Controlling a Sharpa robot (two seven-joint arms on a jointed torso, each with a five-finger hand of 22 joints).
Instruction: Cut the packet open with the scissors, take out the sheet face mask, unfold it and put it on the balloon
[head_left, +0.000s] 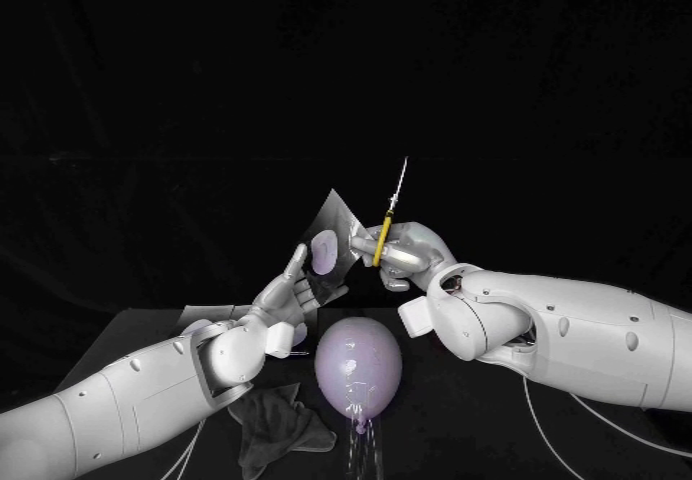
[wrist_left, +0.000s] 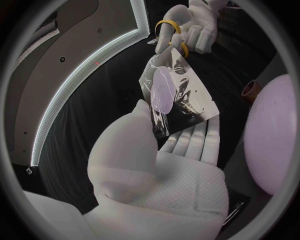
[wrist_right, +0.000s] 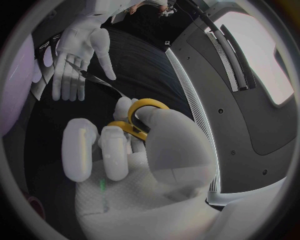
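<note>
left hand (head_left: 289, 295) raised, fingers upright, open around packet (head_left: 329, 245) high over balloon (head_left: 358, 368) on table (head_left: 144, 325). right hand (head_left: 408, 250) raised alongside, fingers through scissors (head_left: 387, 225) loops, blades pointing up just beside packet.

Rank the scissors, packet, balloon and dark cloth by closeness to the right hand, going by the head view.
1. Scissors, held in the right hand.
2. Packet, just beside it, held by the right hand.
3. Balloon, lower, between the arms.
4. Dark cloth, lowest, by the left arm.
</note>
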